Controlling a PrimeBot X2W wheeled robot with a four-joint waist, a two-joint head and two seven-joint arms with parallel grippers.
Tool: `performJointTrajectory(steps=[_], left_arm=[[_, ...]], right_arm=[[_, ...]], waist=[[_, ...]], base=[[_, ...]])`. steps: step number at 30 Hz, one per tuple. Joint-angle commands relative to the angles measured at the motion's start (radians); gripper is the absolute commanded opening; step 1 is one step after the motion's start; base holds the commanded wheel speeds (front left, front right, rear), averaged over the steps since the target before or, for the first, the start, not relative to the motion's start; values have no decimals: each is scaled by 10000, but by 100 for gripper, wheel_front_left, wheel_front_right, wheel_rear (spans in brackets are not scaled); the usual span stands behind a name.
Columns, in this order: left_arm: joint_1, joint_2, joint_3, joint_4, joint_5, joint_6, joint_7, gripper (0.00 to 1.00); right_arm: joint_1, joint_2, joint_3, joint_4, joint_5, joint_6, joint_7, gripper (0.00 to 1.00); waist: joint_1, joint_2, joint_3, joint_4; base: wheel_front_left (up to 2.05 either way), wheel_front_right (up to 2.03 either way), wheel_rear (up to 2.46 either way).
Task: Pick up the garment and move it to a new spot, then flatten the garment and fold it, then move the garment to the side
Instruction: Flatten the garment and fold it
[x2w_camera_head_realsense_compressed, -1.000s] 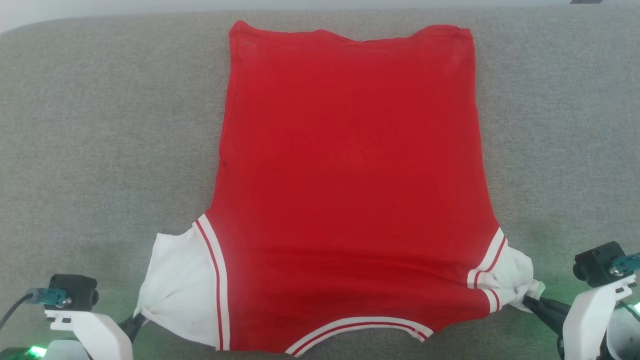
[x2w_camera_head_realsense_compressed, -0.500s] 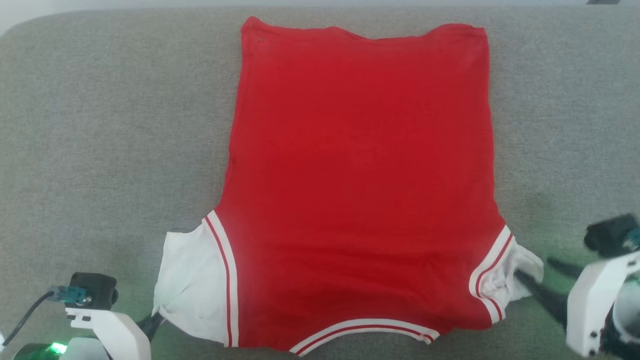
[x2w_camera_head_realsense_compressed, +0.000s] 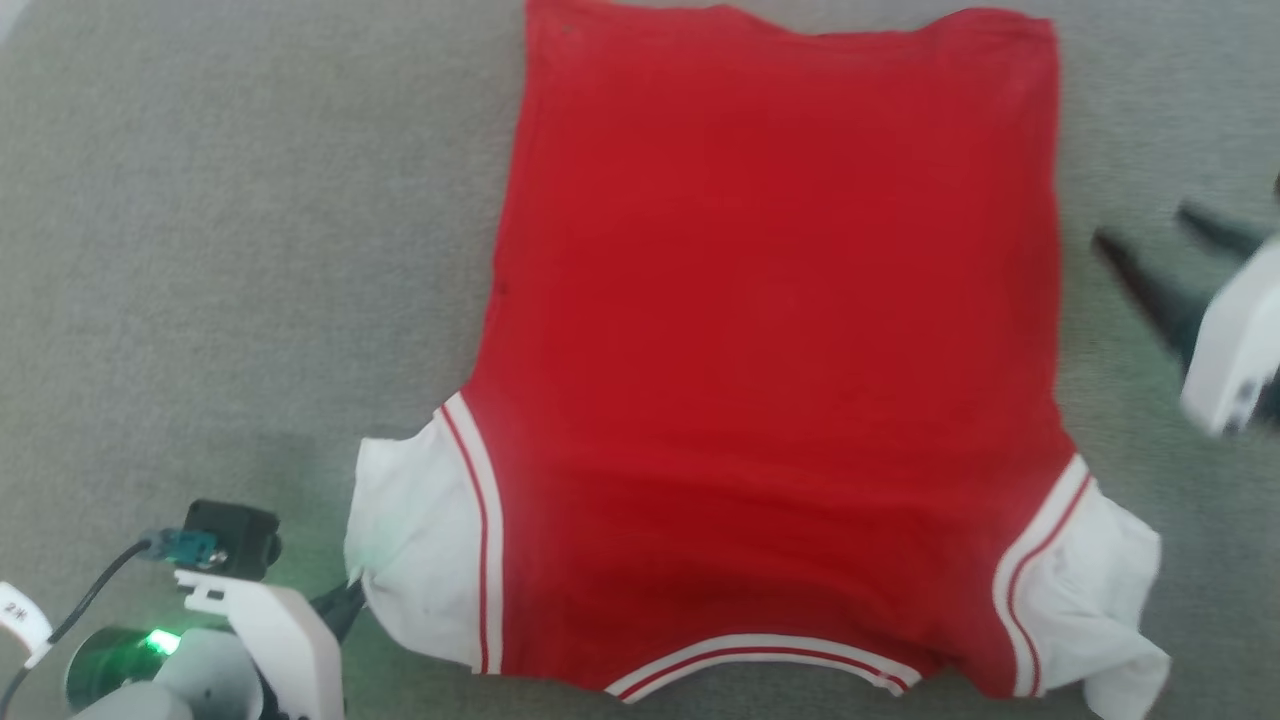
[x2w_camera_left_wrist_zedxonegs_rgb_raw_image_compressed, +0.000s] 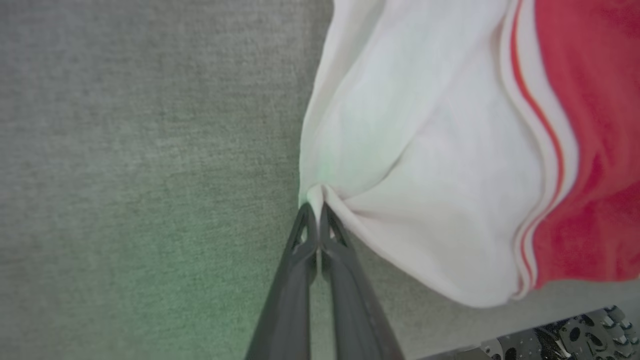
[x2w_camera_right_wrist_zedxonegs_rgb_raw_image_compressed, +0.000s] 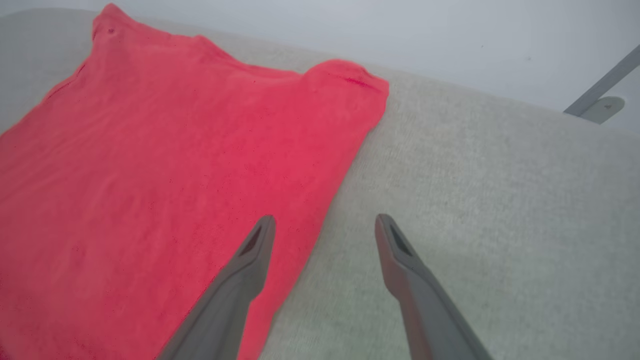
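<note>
Your bright red jersey shirt with white sleeves and striped trim (x2w_camera_head_realsense_compressed: 770, 350) lies spread flat, plain side up, on the grey fabric-covered bench (x2w_camera_head_realsense_compressed: 200, 250). Your left hand (x2w_camera_head_realsense_compressed: 348, 603) is pressed together, pinching the edge of the shirt's white sleeve (x2w_camera_head_realsense_compressed: 420, 540). Your right hand (x2w_camera_head_realsense_compressed: 1142, 224) is spread wide just beside the shirt's right edge, holding nothing.

white cable tag (x2w_camera_head_realsense_compressed: 22, 618), 2 plus blurred mark
</note>
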Motion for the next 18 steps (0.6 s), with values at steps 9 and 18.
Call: performJointTrajectory(steps=[9, 18], left_arm=[[-951, -894, -333, 486, 440, -483, 133, 0], [-1514, -1495, -557, 1205, 574, -877, 164, 0]], right_arm=[[-3770, -408, 741, 3727, -260, 0, 86, 100], [-5877, -544, 801, 6607, -827, 0, 1044, 100]], waist=[[0, -1, 999, 1077], [0, -1, 1612, 1844]], base=[[0, 0, 0], [0, 0, 0]])
